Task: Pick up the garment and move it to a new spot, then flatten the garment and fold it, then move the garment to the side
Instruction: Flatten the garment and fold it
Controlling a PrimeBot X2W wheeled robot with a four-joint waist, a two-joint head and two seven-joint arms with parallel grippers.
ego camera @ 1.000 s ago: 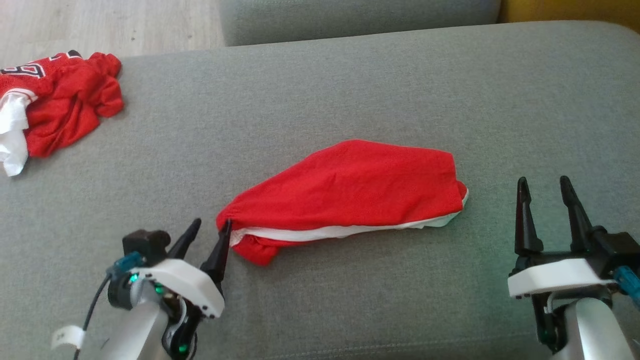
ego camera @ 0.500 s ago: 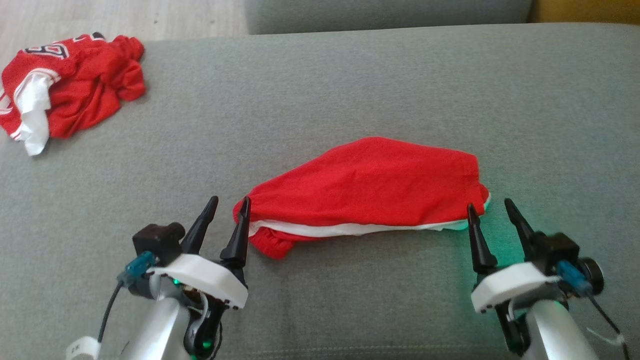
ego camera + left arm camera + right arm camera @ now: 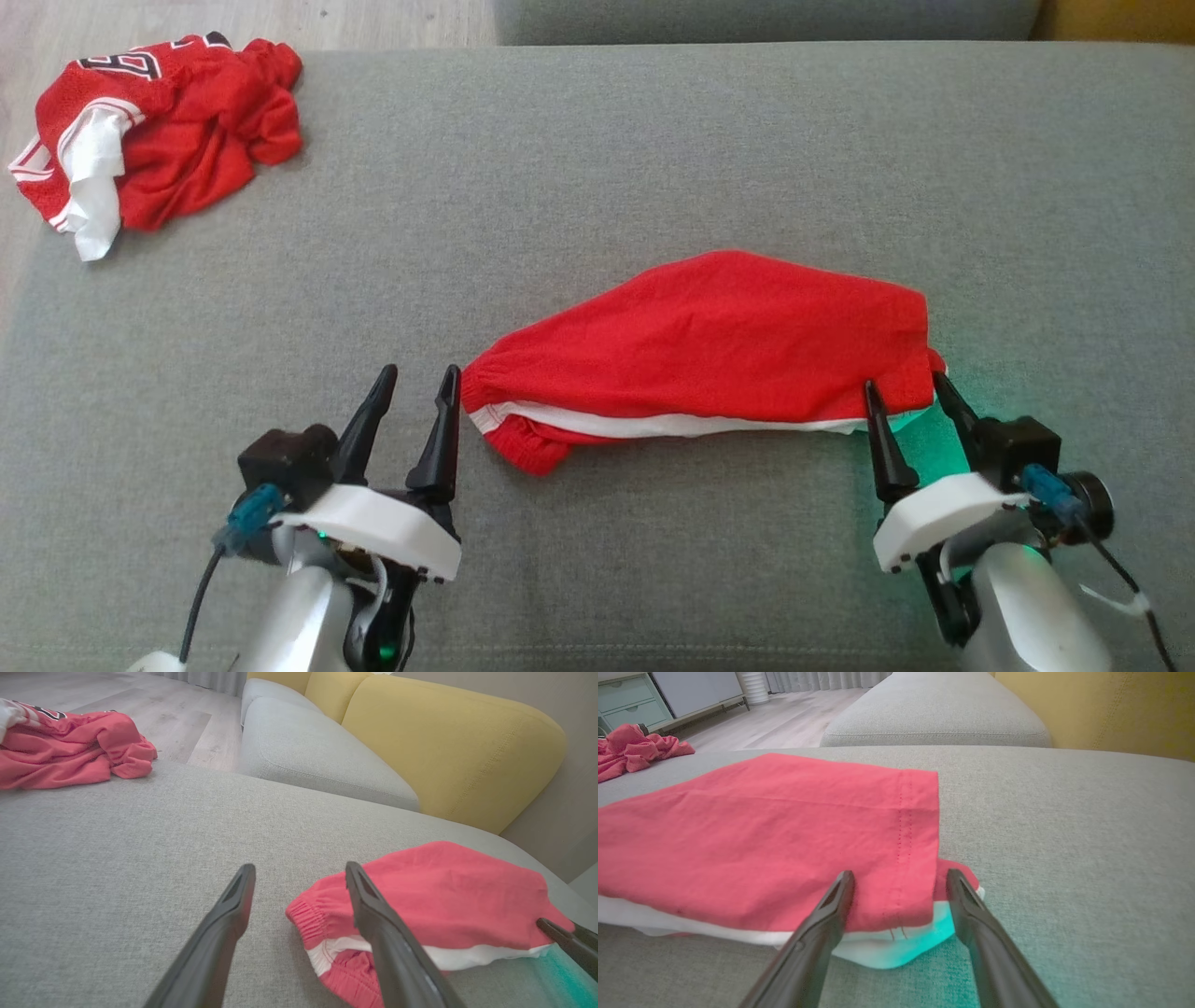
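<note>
Left hand (image 3: 420, 371) and right hand (image 3: 904, 381) both point forward, jaws wide apart.

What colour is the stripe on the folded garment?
White stripe on red garment; head view shows it best.

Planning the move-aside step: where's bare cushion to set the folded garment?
Free: wide grey cushion band behind the folded red garment, from the crumpled jersey rightward; also far right. Crowded: the garment's ends, with left gripper and right gripper there.
</note>
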